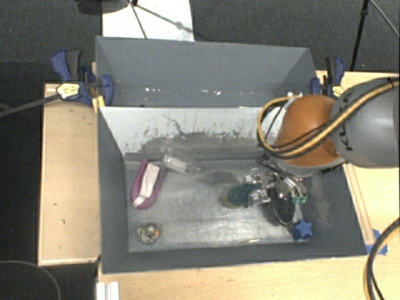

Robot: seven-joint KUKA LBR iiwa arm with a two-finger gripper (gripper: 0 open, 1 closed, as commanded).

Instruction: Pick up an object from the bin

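Note:
My gripper (pixel 265 185) is low over the right half of the bin floor, under the arm's orange cover. A dark green rounded thing (pixel 237 196) lies right against its left side; whether the gripper touches it is unclear. Just below the gripper lies a black oval thing (pixel 282 209), partly hidden by it. A small blue star-shaped thing (pixel 303 229) sits by the bin's front right corner.
A purple and white packet (pixel 146 184) lies at the left of the bin, with a small round mottled thing (pixel 149 233) in front of it. A clear plastic tube (pixel 177 163) rests near the back wall. The arm comes in from the right.

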